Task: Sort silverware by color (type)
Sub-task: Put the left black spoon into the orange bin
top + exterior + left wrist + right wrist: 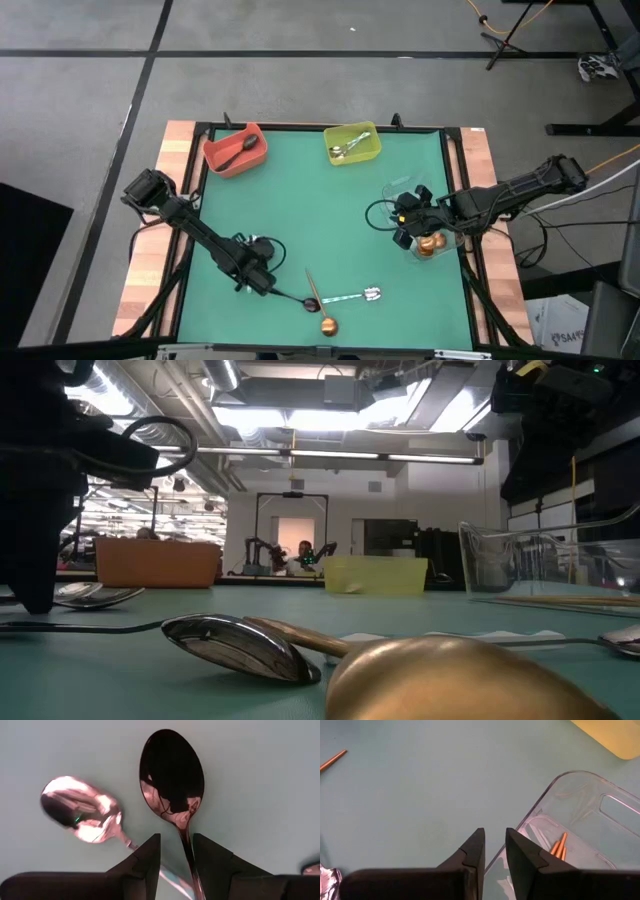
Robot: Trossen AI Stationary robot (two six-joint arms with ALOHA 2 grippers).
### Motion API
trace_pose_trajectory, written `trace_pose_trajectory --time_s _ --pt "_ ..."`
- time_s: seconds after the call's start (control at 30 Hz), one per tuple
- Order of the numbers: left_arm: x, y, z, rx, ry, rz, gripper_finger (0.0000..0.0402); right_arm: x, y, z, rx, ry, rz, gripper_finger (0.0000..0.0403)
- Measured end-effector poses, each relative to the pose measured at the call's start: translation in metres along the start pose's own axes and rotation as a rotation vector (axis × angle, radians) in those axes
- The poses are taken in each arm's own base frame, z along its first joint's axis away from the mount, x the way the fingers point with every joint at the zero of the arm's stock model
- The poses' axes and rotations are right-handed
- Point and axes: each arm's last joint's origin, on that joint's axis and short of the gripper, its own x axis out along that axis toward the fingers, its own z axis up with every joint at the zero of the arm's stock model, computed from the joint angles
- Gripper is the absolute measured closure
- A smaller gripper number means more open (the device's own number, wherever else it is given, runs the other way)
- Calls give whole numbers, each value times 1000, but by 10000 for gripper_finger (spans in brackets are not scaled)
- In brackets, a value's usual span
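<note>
Left wrist view: left tool [175,865] straddling black spoon [172,775] neck, not yet pinching; stiff, slick, thin — best gripped mid-handle.

Both arms are dark, pretty much black all over, built from slim tube sections with chunkier blocky joints. The left arm [195,232] has a boxy housing at its outer end, and so does the right arm [500,200]. Black cables loop around each wrist. Up close the left gripper [176,851] fingers are matte black angular wedges, same on the right gripper [494,846].
</note>
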Motion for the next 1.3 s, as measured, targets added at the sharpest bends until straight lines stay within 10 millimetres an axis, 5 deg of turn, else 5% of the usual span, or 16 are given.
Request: trace_pose_trajectory --time_s 0.57,1.07,1.3 --pt "4 -2 0 36 -6 9 293 0 0 0 0 0 0 336" --pt "4 -2 -1 36 -2 5 385 0 0 0 0 0 0 336" --pt "2 -1 0 34 4 -3 393 0 0 0 1 1 0 336"
